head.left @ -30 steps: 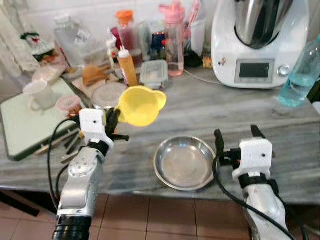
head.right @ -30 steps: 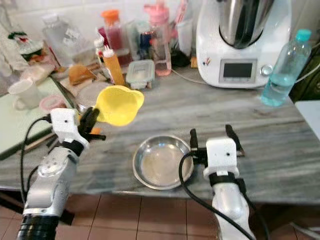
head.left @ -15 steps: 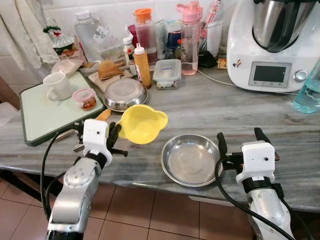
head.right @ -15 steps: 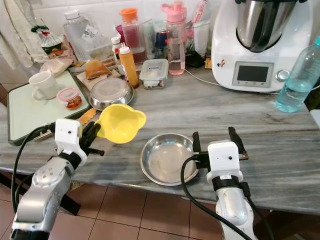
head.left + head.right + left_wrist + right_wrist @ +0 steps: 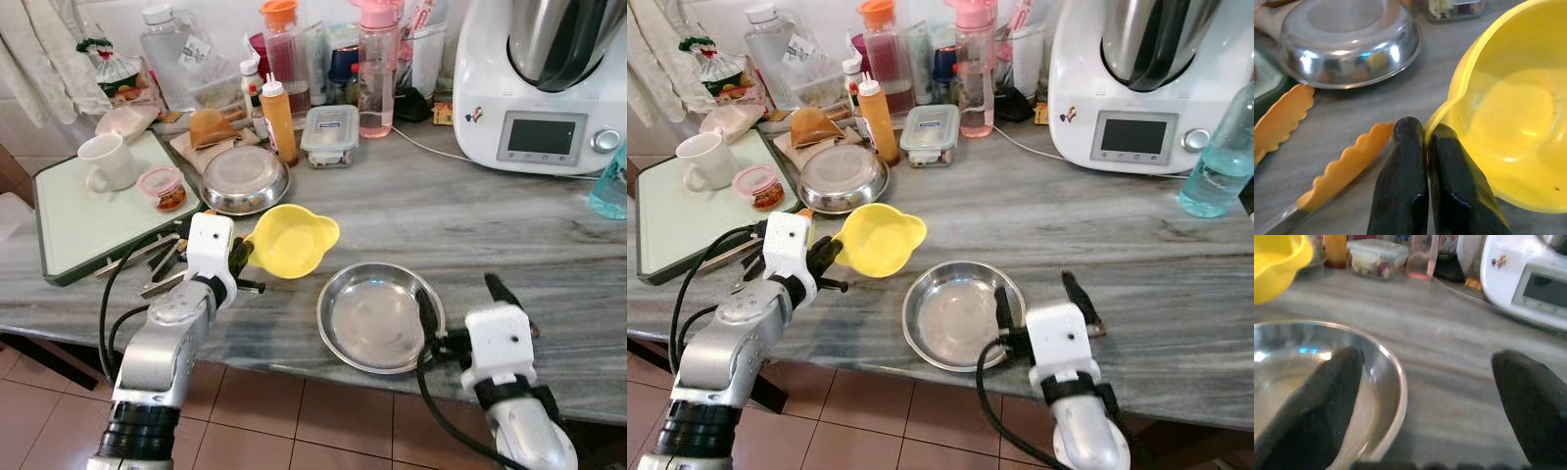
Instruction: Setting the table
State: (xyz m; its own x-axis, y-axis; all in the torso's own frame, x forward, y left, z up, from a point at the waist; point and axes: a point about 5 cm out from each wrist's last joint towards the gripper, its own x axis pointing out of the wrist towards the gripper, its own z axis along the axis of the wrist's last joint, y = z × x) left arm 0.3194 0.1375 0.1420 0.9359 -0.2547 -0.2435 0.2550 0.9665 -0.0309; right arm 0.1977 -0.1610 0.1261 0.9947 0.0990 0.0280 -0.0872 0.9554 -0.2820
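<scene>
Even, soft daylight fills the head views; shadows on the desk (image 5: 470, 225) are faint. The steel plate (image 5: 380, 315) and the steel bowl (image 5: 243, 178) carry mild glare. The head views are sharp. In the right wrist view the black fingers (image 5: 1334, 382) are blurred, and the background is soft.

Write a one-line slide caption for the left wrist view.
Left gripper pinching the yellow bowl by its rim above the counter, beside orange tongs.
</scene>
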